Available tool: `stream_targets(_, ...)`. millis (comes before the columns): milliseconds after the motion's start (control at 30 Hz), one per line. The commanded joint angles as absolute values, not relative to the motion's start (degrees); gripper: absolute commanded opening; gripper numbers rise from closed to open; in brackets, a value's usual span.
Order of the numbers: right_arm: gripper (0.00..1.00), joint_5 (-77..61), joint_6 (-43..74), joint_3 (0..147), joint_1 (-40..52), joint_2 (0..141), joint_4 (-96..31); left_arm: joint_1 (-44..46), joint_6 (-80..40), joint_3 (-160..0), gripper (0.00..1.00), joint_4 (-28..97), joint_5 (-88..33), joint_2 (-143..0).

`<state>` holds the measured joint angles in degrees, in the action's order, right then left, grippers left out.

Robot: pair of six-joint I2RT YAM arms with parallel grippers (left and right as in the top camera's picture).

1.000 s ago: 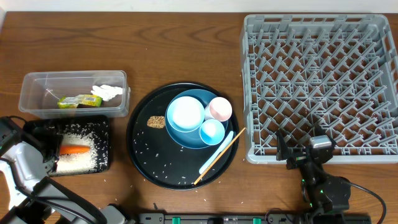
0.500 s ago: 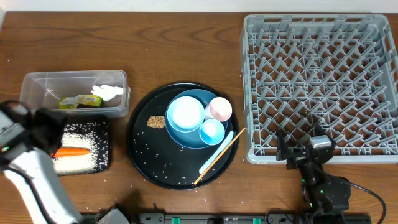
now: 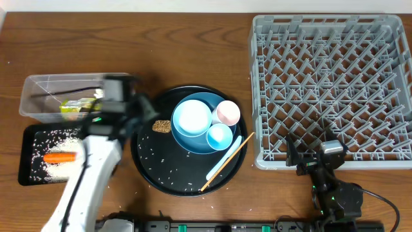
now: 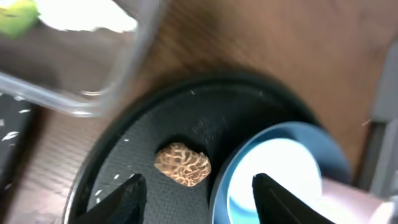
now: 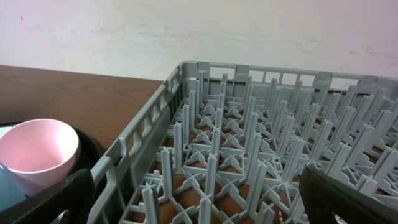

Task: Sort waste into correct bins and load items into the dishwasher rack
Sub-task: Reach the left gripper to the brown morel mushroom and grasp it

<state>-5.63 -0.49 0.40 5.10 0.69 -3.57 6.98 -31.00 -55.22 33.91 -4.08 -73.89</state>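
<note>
Above the table, the overhead view shows the left gripper (image 3: 141,116), blurred, at the round black tray's (image 3: 145,171) left edge, near the small brown food lump (image 3: 161,126). The orange carrot (image 3: 59,156) lies on rice in the shallow black tray (image 3: 26,169). The right gripper (image 3: 310,158) sits at the dishwasher rack's (image 3: 331,84) front wall.

In the left wrist view the jaws stand partly apart and empty, the lump just ahead between them, beside the pale-blue bowl (image 4: 273,168). The lump looks next: centre over it, lower to the tray, and close gently, clear of the bowl.

In the right wrist view the jaws gape wide, holding nothing.
</note>
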Motion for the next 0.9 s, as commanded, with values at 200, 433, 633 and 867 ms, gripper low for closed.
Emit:
stream_targets(200,0.99,-6.0,-0.9,0.3,5.3,0.5,-3.7,13.6,-30.7,-56.3,0.61,32.0,6.5,-87.2)
stream_targets(433,0.99,-6.0,-0.9,0.3,5.3,0.5,-3.7,13.6,-32.9,-56.3,0.66,31.0,6.5,-94.5)
stream_targets(633,0.99,-6.0,-0.9,0.3,5.3,0.6,-3.7,13.6,-33.8,-56.3,0.70,30.5,4.2,-97.1)
stream_targets(867,0.99,-6.0,-0.9,0.3,5.3,0.5,-3.7,13.6,-35.9,-56.1,0.75,30.5,-2.1,-97.8)
